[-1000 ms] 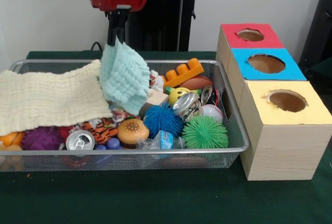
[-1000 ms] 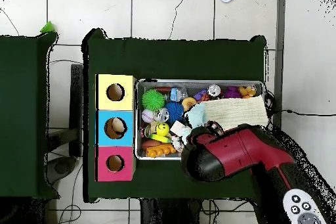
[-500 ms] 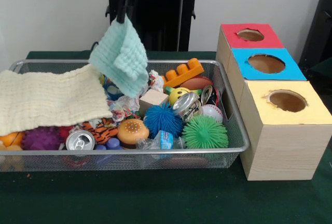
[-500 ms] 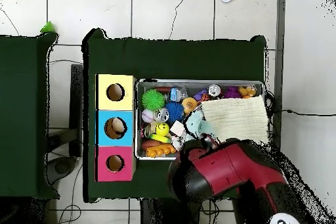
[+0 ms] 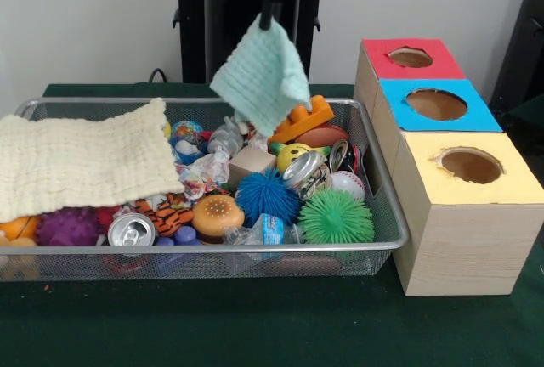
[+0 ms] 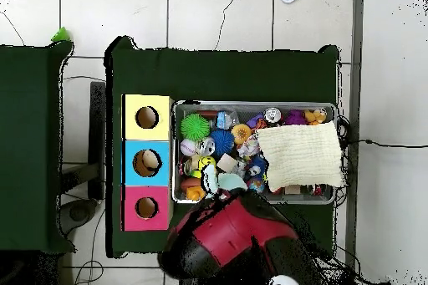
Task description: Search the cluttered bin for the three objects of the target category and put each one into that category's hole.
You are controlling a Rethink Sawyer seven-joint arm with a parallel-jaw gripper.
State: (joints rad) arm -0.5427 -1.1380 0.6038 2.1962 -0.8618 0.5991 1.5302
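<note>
1 cloth is in transit: the hand (image 5: pixel 266 20) is clamped on the top corner of the mint washcloth (image 5: pixel 262 83), which hangs free above the far side of the wire bin (image 5: pixel 387 214), clear of the clutter. In the front view it sits over the orange block toy (image 5: pixel 299 119), between the bin's middle and the row of boxes. Overhead, the washcloth (image 6: pixel 208 179) shows only partly, at the edge of the red arm (image 6: pixel 230 240), over the bin end nearest the boxes.

Step in hand, as I read it: carry to a hole, grasp done, drop not yet made. 3 holes on offer: red box (image 5: pixel 408 58), blue box (image 5: pixel 435 104), yellow box (image 5: pixel 469 166). Cannot tell from the frames which one is for cloths.

Next move calls for translating sideways to the right hole at enough height that the trailing corner clears the box top, then centring the bulk of the cloth over the opening before release. Limp fabric may drape on the rim instead of dropping in.

A 2nd cloth, the cream towel (image 5: pixel 81 165), lies spread over the bin's other end.
</note>
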